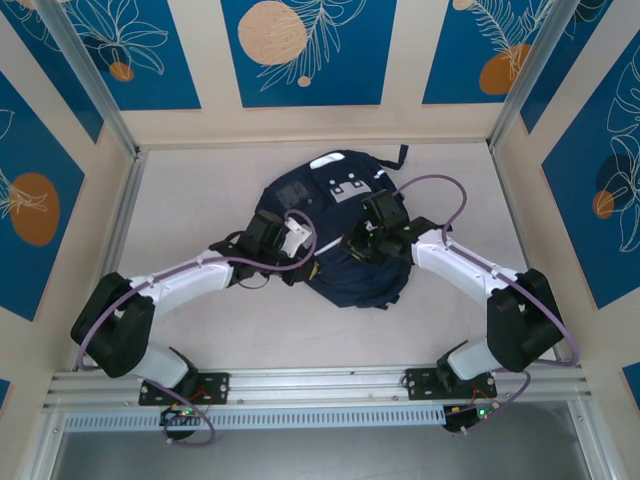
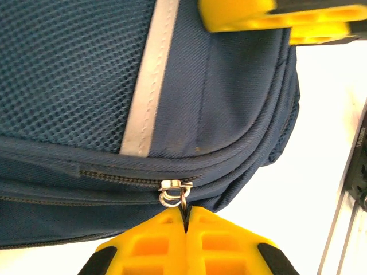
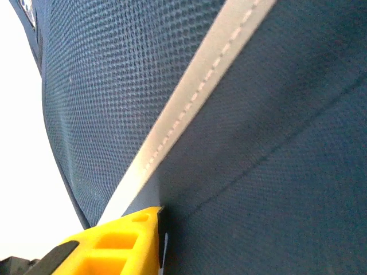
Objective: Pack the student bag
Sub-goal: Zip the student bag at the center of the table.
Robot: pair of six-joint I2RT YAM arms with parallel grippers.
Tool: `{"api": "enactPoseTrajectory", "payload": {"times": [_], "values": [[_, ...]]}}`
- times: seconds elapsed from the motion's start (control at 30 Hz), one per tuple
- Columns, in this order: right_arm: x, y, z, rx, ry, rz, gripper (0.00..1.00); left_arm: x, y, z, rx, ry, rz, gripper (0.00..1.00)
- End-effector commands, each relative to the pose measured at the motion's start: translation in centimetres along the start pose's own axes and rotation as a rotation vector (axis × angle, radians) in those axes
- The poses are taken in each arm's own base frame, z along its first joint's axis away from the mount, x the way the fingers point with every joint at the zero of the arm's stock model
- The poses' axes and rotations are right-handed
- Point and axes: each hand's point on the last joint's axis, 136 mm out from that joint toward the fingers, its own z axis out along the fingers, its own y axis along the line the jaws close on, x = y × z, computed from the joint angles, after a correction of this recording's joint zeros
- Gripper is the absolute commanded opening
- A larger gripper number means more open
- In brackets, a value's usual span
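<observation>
The student bag, dark navy with a white stripe, lies flat mid-table. My left gripper is shut on the pull tab of the silver zipper slider at the bag's side seam; from above, this gripper sits at the bag's left edge. My right gripper is over the bag's middle. One of its yellow fingers presses against a raised fold of navy fabric beside the stripe; that fold hides the other finger. The right gripper's fingers stand close together on the bag.
The bare white table surrounds the bag, inside a metal frame with walls at left, right and back. An aluminium rail runs along the near edge by the arm bases. A purple cable loops above the right arm.
</observation>
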Motion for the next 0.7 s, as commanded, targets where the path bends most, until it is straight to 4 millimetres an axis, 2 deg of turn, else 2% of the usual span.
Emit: {"api": "enactPoseTrajectory", "payload": {"times": [0.0,0.17,0.27,0.4,0.57,0.67], "values": [[-0.4,3.1,0.7,-0.099,0.005,-0.017,0.27,-0.2,-2.8,-0.2,0.080,-0.024,-0.015,0.00],[0.1,3.9,1.1,-0.117,0.033,-0.024,0.27,-2.0,-3.7,1.2,0.076,-0.067,-0.047,0.00],[-0.2,3.2,0.3,-0.092,0.011,-0.021,0.29,-3.2,-3.8,1.9,0.082,-0.084,-0.100,0.00],[-0.6,1.4,-1.5,-0.054,-0.043,-0.011,0.38,-3.7,-3.7,2.2,0.073,-0.085,-0.137,0.03],[-0.7,-1.9,-4.2,0.037,-0.120,-0.036,0.50,-3.7,-2.9,0.7,0.030,-0.067,-0.137,0.41],[-0.1,-3.2,-5.0,0.100,-0.127,-0.087,0.51,-3.4,-1.9,-0.8,-0.020,-0.049,-0.139,0.59]]}}
